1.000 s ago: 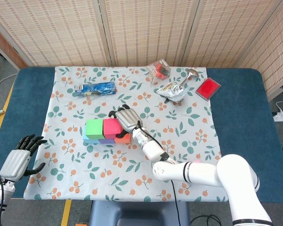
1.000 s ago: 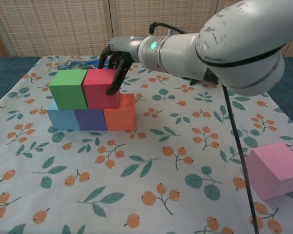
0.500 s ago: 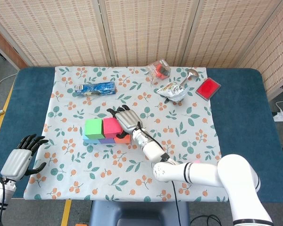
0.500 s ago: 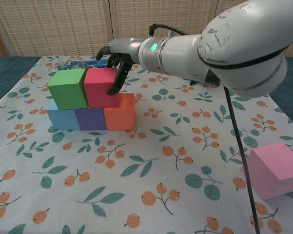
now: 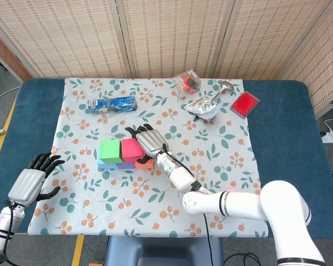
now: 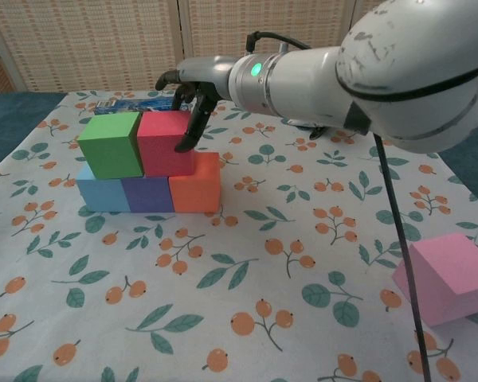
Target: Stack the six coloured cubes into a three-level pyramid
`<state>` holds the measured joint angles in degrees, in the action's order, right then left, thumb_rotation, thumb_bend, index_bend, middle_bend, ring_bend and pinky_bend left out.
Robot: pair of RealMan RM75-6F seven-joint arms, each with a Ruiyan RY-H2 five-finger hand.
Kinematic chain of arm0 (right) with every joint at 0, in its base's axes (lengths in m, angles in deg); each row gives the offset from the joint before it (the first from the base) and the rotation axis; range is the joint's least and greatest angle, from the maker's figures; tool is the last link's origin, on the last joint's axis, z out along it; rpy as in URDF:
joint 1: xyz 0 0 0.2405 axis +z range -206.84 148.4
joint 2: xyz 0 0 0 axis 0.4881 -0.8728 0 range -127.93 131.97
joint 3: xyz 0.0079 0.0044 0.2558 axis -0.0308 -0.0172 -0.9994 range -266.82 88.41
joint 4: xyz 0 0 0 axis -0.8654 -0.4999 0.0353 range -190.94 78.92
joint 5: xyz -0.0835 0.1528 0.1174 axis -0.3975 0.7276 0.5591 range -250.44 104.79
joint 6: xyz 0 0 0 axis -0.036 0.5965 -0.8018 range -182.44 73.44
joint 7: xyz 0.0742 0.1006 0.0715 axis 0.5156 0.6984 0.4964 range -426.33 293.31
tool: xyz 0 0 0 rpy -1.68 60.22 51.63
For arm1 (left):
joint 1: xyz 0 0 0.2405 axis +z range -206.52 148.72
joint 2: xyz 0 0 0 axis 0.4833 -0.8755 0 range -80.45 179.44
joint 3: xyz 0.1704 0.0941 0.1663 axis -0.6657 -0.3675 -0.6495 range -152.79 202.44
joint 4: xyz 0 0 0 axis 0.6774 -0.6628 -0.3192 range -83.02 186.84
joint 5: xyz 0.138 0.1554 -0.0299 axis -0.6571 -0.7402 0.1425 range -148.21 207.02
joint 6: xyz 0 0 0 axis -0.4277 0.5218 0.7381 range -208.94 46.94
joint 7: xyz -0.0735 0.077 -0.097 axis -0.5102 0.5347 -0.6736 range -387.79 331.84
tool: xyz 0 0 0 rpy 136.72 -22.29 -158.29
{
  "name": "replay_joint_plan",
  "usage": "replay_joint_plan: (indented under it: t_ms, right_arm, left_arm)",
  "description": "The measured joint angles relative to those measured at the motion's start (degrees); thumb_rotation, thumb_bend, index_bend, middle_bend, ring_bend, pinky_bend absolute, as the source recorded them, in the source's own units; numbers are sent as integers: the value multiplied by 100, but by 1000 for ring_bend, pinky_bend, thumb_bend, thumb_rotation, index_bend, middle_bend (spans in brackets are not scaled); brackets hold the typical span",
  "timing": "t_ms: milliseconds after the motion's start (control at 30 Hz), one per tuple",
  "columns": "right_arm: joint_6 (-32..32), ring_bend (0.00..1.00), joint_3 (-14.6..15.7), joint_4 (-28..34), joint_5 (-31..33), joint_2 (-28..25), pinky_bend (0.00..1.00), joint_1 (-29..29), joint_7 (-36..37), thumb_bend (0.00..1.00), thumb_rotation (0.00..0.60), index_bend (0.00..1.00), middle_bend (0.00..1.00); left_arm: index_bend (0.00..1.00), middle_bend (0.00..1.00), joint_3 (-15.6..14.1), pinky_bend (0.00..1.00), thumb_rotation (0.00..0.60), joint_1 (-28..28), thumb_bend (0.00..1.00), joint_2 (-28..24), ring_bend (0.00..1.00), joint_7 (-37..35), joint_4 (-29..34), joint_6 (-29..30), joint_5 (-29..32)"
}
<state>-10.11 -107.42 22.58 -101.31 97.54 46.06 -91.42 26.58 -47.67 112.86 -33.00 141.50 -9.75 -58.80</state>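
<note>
Since the earlier frames your left hand [image 5: 29,183] has drifted a little inward along the blue table [image 5: 22,119] edge at the near left corner; its fingers are spread and it holds nothing. Your right hand has barely shifted, so the red cube looks settled and the second level reads as done.

Going left to right across the floral cloth [image 5: 83,183]: the green cube [image 6: 110,144] sits on the light blue cube [image 6: 102,194] and partly on the purple cube [image 6: 147,195]. Beside it, touching, the red cube [image 6: 167,142] rests over the purple cube and the orange cube [image 6: 196,183]. Five cubes are stacked in two levels.

Your right hand [image 6: 193,94] hangs over the red cube's far right side, its dark fingers [image 6: 193,127] curled down against the cube's right face. From these views you cannot tell whether it grips the cube or only touches it; it looks more like a steadying touch.

Well apart, at the near right, the pink cube [image 6: 448,278] lies tilted on the cloth. That is the last piece, so judge your next step as freeing the right hand and fetching it for the top.
</note>
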Motion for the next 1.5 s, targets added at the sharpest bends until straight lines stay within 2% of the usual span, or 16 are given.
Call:
replay_joint_plan:
  t_ms: [200, 333, 533, 633, 733, 900, 1167, 1500]
  right_arm:
    - [59, 81, -29, 432, -46, -561, 21, -248, 170, 94, 600, 0, 211]
    - [-35, 81, -65, 427, -23, -800, 21, -375, 390, 94, 600, 0, 208]
    - [-333, 81, -114, -88, 80, -676, 13, -338, 584, 71, 600, 16, 206]
    - [-803, 81, -187, -237, 178, -654, 3, -303, 815, 9, 600, 22, 207]
    - [-1320, 75, -267, -304, 217, -692, 0, -289, 1158, 0, 595, 47, 206]
    - [-1860, 56, -369, -500, 182, -695, 0, -269, 1737, 0, 491, 62, 206]
    - [-2328, 47, -472, -703, -235, -588, 0, -258, 2332, 0, 477, 59, 207]
    - [-2479, 41, -311, -999, -624, -436, 0, -214, 2814, 0, 476, 37, 207]
  left_arm:
    - [185, 106, -14, 72, 600, -5, 292, -3, 12, -51, -7, -35, 52]
    - [185, 107, -37, 72, 600, 50, 290, 16, 12, -106, -1, 19, 86]
    - [185, 107, -56, 73, 600, 112, 291, 45, 12, -233, 11, 71, 139]
    - [185, 107, -75, 72, 600, 151, 291, 48, 13, -265, 12, 122, 135]
    - [185, 106, -106, 72, 600, 211, 290, 46, 13, -282, 1, 187, 125]
    - [185, 106, -141, 73, 600, 293, 292, 64, 13, -297, 4, 276, 121]
    - [185, 106, -170, 72, 600, 319, 291, 73, 12, -236, 43, 263, 119]
    - [185, 107, -166, 72, 600, 314, 291, 77, 12, -181, 63, 226, 140]
